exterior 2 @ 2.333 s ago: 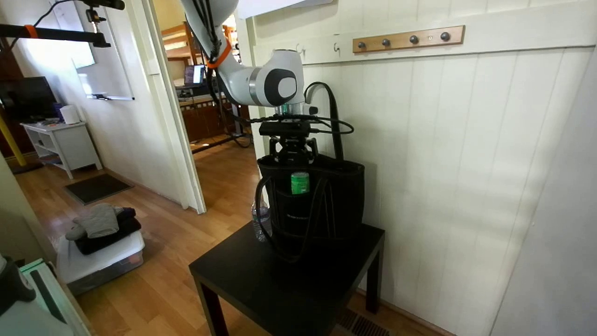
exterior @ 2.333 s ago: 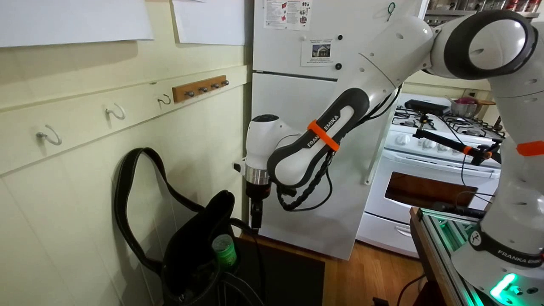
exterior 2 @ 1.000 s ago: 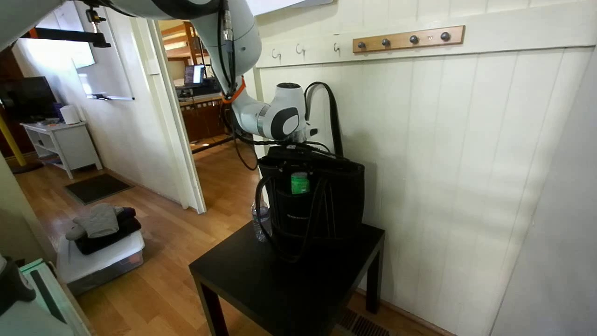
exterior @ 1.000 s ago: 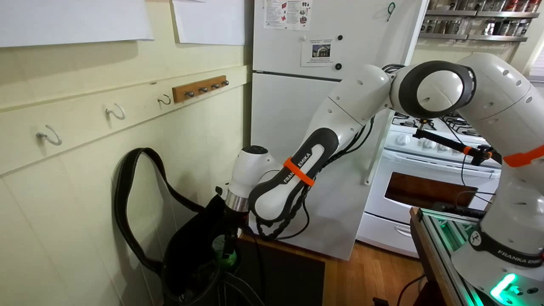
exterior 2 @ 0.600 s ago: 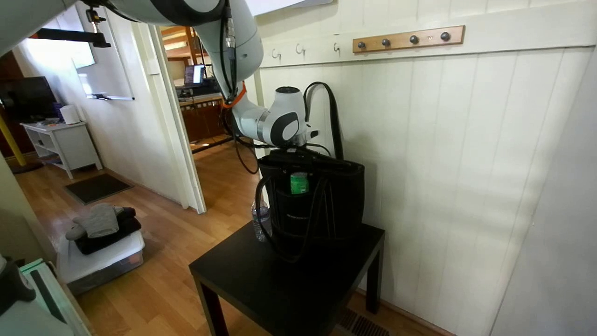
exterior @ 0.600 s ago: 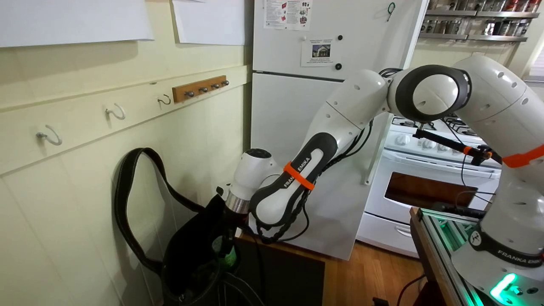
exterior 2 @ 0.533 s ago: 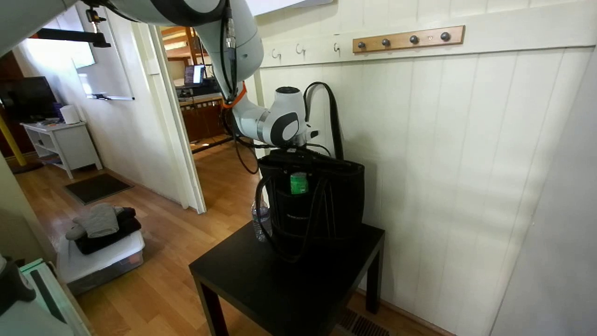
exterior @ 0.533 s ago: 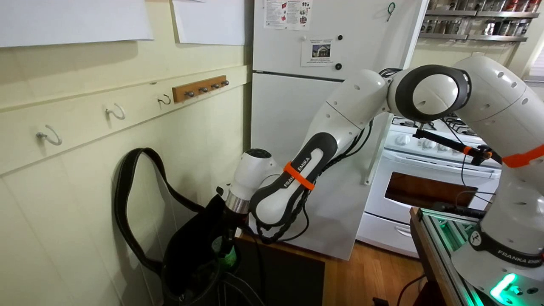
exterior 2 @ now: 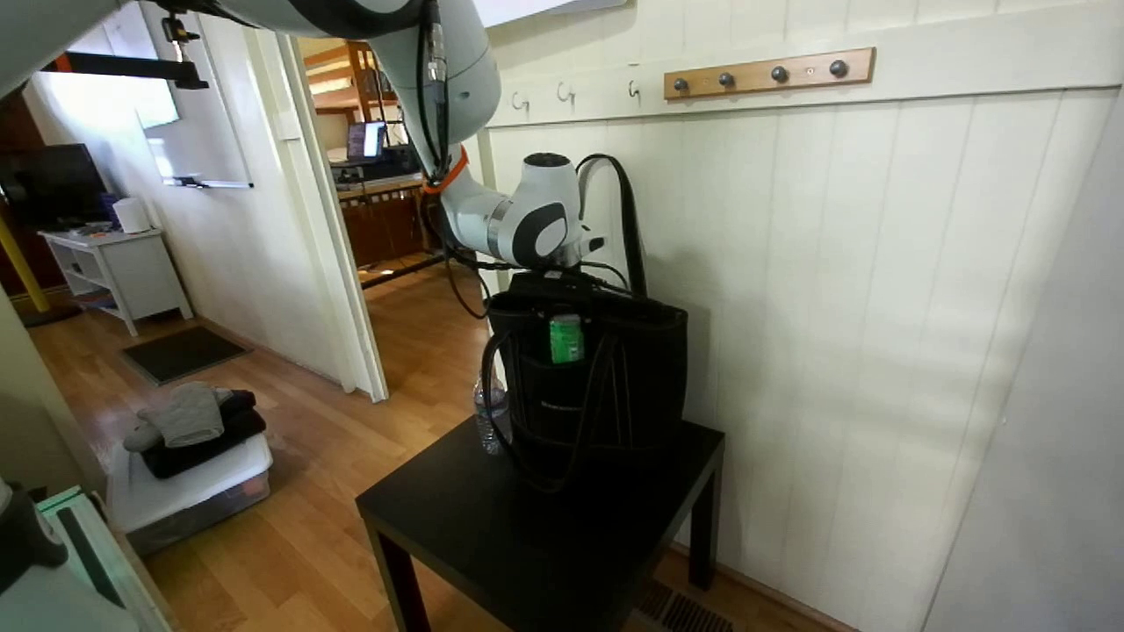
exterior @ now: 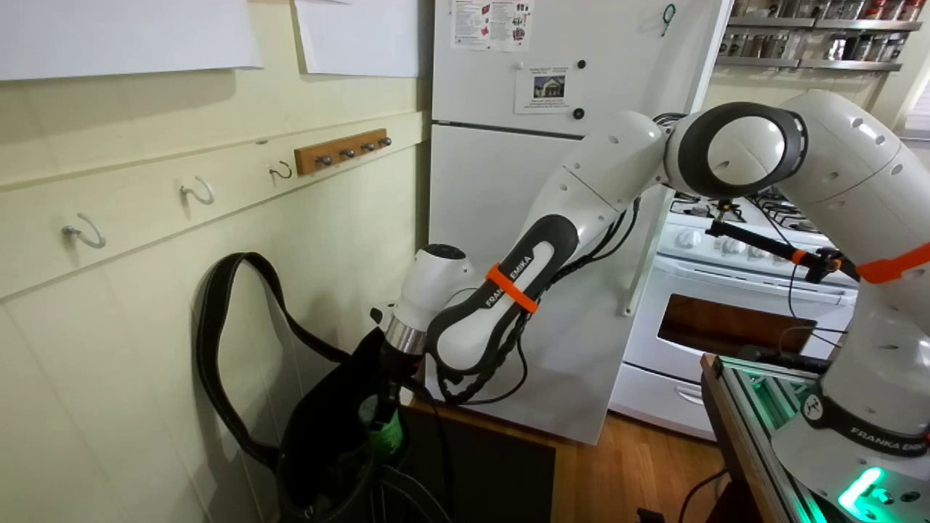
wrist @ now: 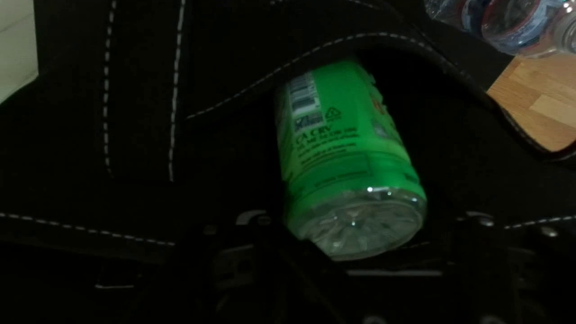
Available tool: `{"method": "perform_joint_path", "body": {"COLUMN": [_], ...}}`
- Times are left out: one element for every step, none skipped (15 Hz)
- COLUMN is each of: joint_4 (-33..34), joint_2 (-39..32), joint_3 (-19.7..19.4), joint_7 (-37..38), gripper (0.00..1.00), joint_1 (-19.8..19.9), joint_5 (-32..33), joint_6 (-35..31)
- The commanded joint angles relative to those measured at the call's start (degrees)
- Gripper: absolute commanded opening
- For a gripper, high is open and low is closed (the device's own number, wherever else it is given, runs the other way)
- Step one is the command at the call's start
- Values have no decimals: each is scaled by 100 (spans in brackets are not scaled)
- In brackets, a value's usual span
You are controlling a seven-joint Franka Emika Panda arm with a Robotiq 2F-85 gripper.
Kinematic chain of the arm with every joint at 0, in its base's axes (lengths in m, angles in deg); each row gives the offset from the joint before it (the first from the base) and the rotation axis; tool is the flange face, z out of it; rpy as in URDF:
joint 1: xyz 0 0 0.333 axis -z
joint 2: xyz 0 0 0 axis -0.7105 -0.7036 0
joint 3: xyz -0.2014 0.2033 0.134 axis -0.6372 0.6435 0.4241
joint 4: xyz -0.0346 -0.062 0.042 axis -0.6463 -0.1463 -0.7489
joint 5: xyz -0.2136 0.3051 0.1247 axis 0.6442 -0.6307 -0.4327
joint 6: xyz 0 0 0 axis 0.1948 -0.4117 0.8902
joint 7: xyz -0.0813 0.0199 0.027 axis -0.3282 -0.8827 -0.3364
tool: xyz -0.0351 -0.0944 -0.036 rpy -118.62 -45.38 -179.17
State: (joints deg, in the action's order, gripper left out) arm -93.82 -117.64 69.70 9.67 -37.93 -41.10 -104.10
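Green wraps the bottle (wrist: pixel 346 144), a barcode (wrist: pixel 303 94) on its side, clear base (wrist: pixel 373 222) uppermost. It sits in the outer pocket (wrist: pixel 283 38) of the black bag (exterior 2: pixel 645 377) on the bench (exterior 2: pixel 500 544); I have the hand (wrist: pixel 360 236) closed on it.

Dark around the claw (wrist: pixel 373 238) in the wrist view, glinting on the green bottle (wrist: pixel 353 162) within it, slightly blurred across its label (wrist: pixel 327 141), brighter in both exterior views, shadowed along the wall (exterior 2: pixel 843 281) beyond.
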Motion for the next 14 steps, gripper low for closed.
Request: {"method": "perform_joint_path", "body": {"joint_4": [-415,-454,-514,-553,-572,-581,-550,-493,-438,-359,-294,-199,-70,50], "joint_2": [485,572,688,780,890,993,1085,1146,1209,1233,1260,1275,1222,1175], "joint_3": [-77,-144,-238,-330,-441,-579,-750,-919,-1058,-1237,-1350,-1456,-1531,-1583], "joint_7": [-41,-41,-15,8,48,78,133,197,252,364,426,489,530,559], "gripper": [48,48,48,48,48,48,48,48,48,48,48,48,48,48], "joint_1": [-44,-120,-233,-344,-494,-651,-854,-1053,-1234,-1452,-1622,-1783,-1925,-2045], "joint_5": [154,229,326,427,544,687,858,1044,1222,1431,1624,1820,2010,2189], "joint_6": [167,247,345,418,590,775,1014,1225,1469,1668,1898,2158,2403,2658]}}
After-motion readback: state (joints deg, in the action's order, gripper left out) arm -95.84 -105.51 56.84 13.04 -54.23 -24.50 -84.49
